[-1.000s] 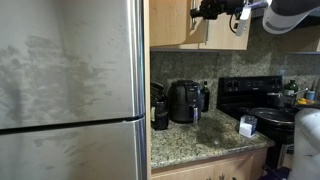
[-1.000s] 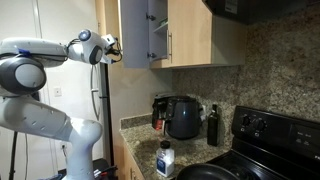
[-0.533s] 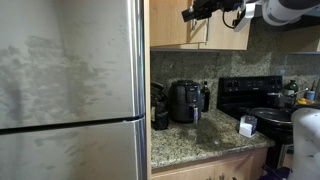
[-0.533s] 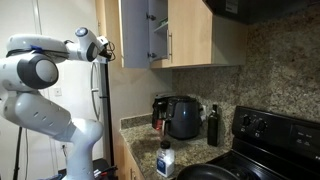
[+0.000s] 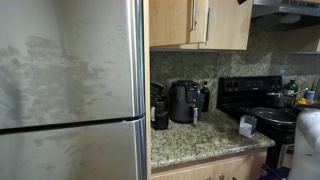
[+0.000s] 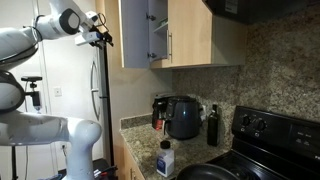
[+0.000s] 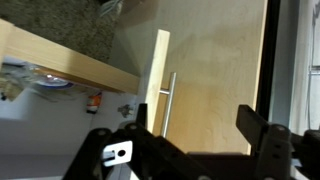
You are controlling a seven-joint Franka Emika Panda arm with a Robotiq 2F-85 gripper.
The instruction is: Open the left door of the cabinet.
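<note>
Hanging at top centre in an exterior view, the cabinet (image 5: 228,25) sits right of the grey fridge (image 5: 70,90), with the left door (image 5: 170,20) beside it.

In an exterior view, the left door (image 6: 135,32) stands open, at an angle to the cabinet (image 6: 195,32), shelves exposed. The gripper (image 6: 100,32) is at upper left, near the door's free edge.

Wrist view: gripper (image 7: 185,150) along the bottom, fingers (image 7: 265,140) spread apart, holding nothing. A tan door edge (image 7: 156,75) stands at centre, a silver handle (image 7: 168,100) just beside it.

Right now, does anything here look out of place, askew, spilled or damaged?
Only the left door of the cabinet stands swung open, baring the shelves, as the task wants. The tool is apart from it, jaws open. No spill or damage shows on the counter.
</note>
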